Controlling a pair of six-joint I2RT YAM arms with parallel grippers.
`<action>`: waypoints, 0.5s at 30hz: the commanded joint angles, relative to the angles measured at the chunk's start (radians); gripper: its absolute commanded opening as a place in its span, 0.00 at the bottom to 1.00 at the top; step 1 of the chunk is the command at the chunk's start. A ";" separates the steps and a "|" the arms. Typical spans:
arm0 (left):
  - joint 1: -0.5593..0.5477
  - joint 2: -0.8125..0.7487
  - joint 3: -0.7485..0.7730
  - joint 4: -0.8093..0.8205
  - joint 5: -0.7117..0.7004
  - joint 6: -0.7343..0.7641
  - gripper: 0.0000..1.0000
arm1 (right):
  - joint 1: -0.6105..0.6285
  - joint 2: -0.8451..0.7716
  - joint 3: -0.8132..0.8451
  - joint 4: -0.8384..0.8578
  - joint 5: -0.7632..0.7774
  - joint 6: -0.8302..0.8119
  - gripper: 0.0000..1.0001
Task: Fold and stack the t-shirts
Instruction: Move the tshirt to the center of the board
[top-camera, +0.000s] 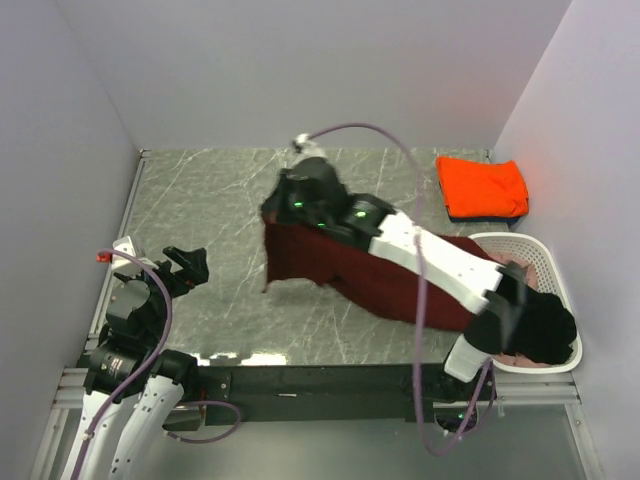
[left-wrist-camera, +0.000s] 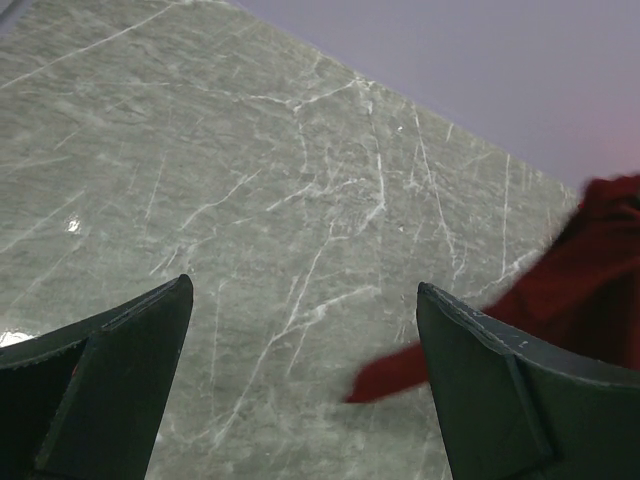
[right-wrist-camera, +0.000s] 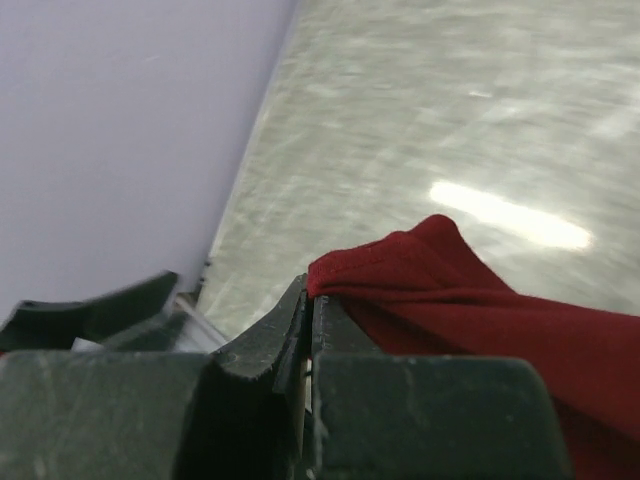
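We have the orange shirt (top-camera: 482, 185) stacked; our right gripper (right-wrist-camera: 310, 295) pinches the unfolded maroon shirt (top-camera: 340, 265), left gripper (left-wrist-camera: 305, 340) gapes wide; more wait in the basket (top-camera: 512, 237).

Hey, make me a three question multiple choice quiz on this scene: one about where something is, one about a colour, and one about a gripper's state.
1. Where on the table does the folded orange t-shirt lie?
A) its middle
B) its far right corner, on a dark blue t-shirt
C) its near left edge

2. What colour is the cloth held by the right gripper?
A) pale pink
B) black
C) dark maroon

3. How is the left gripper?
A) open, holding nothing
B) shut on cloth
C) shut, empty

Answers:
1 B, the top view shows it in that corner with blue cloth under it.
2 C, the right wrist view shows the dark maroon t-shirt pinched between shut fingers.
3 A, the left wrist view shows its fingers wide apart over bare tabletop.
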 joint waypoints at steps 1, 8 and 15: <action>0.000 0.012 0.028 -0.003 -0.043 -0.020 1.00 | 0.082 0.124 0.202 0.125 0.020 -0.016 0.00; -0.002 0.022 0.035 -0.022 -0.075 -0.036 0.99 | 0.135 0.333 0.413 0.069 0.007 -0.052 0.39; -0.002 0.047 0.030 -0.017 -0.072 -0.034 0.99 | 0.103 0.158 0.128 0.062 0.100 -0.104 0.69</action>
